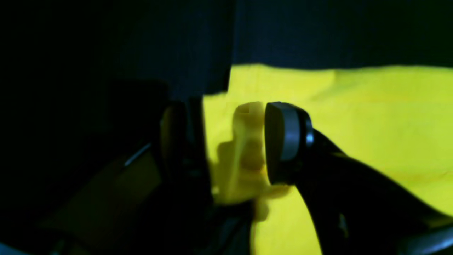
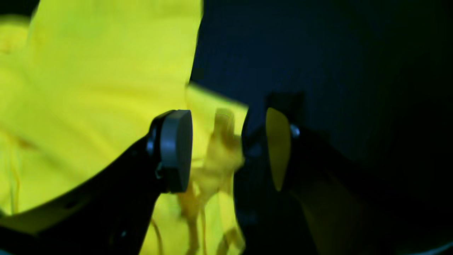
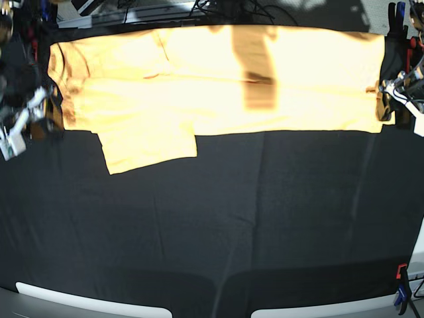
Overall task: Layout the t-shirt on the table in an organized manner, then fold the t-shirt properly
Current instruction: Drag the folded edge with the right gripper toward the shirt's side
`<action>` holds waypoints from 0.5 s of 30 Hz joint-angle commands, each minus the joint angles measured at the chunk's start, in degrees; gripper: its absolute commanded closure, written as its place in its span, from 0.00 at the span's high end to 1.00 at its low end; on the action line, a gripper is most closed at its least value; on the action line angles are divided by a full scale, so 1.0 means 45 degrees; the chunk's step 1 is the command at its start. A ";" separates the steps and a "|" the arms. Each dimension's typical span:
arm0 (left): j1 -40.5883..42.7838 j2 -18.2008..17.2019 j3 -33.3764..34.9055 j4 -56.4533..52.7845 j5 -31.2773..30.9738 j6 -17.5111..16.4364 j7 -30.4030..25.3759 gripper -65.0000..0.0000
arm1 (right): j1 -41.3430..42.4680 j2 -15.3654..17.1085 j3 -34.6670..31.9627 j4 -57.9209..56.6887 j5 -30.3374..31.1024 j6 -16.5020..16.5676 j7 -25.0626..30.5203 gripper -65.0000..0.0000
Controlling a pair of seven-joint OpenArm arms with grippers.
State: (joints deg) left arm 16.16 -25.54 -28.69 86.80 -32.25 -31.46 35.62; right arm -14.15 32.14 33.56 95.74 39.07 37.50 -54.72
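The t-shirt [image 3: 218, 76] lies stretched across the upper part of the black worktop [image 3: 218, 225]. The left claw [image 1: 233, 148] and right claw [image 2: 217, 148] stand part open, cloth bunched loosely below their pads. Lower both to the cloth before regrasping.

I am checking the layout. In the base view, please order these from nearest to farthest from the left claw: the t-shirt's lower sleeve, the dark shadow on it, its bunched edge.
1. bunched edge, beside the left claw, view's right.
2. dark shadow, middle.
3. lower sleeve, view's left.
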 commanded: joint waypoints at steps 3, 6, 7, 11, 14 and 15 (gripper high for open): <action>-0.0087 0.0034 -0.0117 0.0248 -0.0913 -0.0015 -0.0330 0.51 | 0.1661 0.0296 -0.1107 -0.0476 0.0180 -0.0398 -0.0729 0.50; -0.0262 0.0627 -0.0117 0.0248 -0.0792 -0.0049 -0.0350 0.51 | 0.3177 0.0291 -0.2579 -0.1331 0.0160 -0.0772 -0.1200 0.50; -0.0335 0.0831 -0.0117 0.0248 -0.0797 -0.0053 -0.0359 0.51 | 0.3614 0.0287 -0.3109 -0.1685 0.0121 -0.0991 -0.1195 0.50; -0.0719 0.1472 -0.0117 0.0248 -0.0350 -0.0063 -0.0345 0.51 | 0.5221 -0.0083 -0.4877 -0.3551 -0.0024 -0.1248 -0.1253 0.50; -0.0889 0.1627 -0.0112 0.0248 -0.0102 -0.0058 -0.0350 0.51 | 0.6334 -0.0461 -0.5780 -0.4886 -0.0029 -0.1243 -0.1491 0.50; -0.0889 0.1622 -0.0112 0.0248 -0.0097 -0.0053 -0.0369 0.51 | 0.6640 -0.0578 -0.6003 -0.5212 -0.0126 -0.1243 -0.1603 0.50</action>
State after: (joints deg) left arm 12.51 -17.43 -28.84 86.89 -32.05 -31.51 35.16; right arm 14.06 28.38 6.04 71.22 37.52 31.70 -62.78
